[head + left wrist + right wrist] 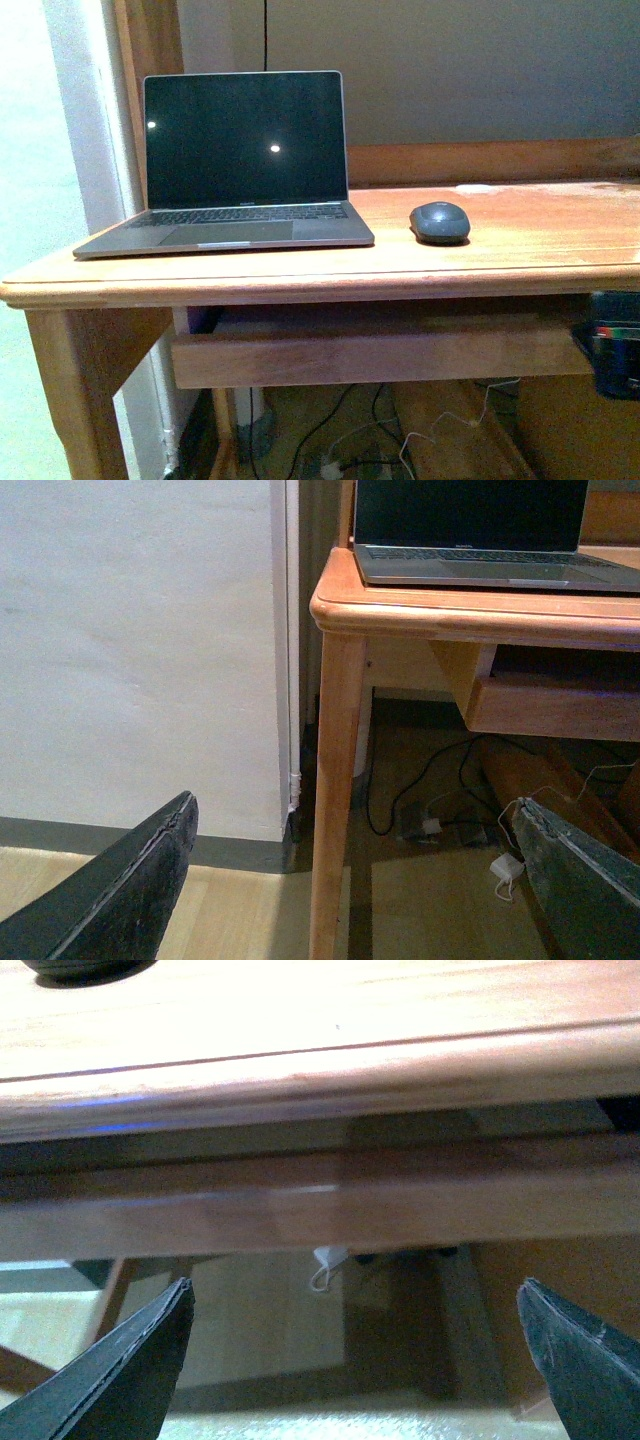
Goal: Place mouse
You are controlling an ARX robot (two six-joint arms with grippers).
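Spread and empty below the desk edge (320, 1060), your right gripper (350, 1360), the nearer, has the mouse (439, 221) above and beyond it, long axis crosswise.

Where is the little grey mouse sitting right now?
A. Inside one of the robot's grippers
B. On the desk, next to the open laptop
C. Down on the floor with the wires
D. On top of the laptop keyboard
B. In the front view the mouse rests on the wooden desk, just beside the open laptop and not touching it; both grippers are open, empty and below the desk edge.
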